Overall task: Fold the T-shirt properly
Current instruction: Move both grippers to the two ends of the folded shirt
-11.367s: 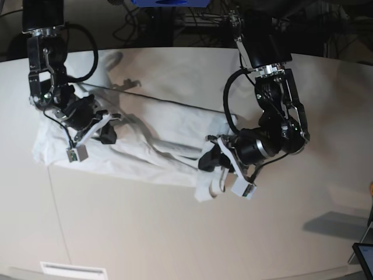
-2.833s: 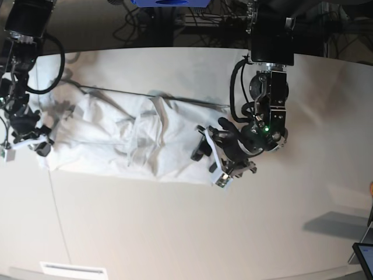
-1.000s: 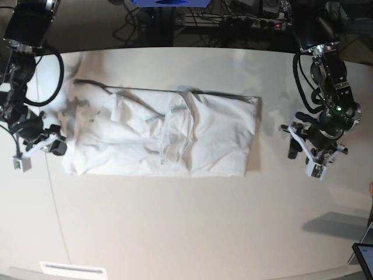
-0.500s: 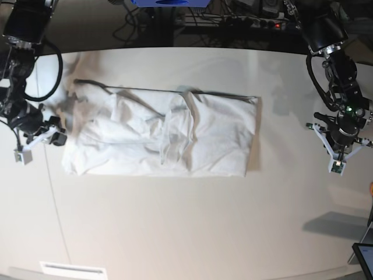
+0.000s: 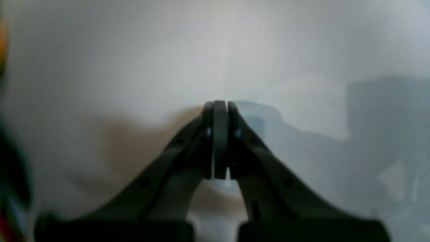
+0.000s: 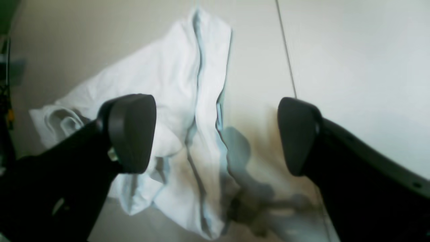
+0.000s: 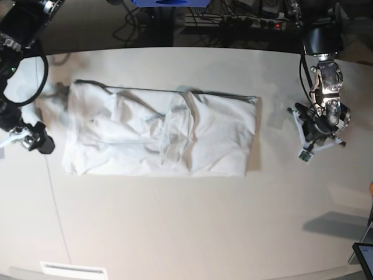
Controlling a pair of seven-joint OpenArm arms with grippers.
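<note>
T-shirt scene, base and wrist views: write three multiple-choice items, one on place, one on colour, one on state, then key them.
1. Where does the wrinkled white cotton T-shirt lie?
A. on the off-white tabletop, between the two arms
B. draped over an arm
C. on the floor

2. What colour are the right pincer's finger pads?
A. white
B. black
C. orange

3. How do the two pincers stand?
A. both shut
B. left pincer shut on nothing, right pincer open
C. both gripping the shirt

Key: 1 A, the base view shows it rumpled between them; 2 B, the right wrist view shows dark pads; 3 B, left fingers meet with no cloth, right ones stand wide apart.
</note>
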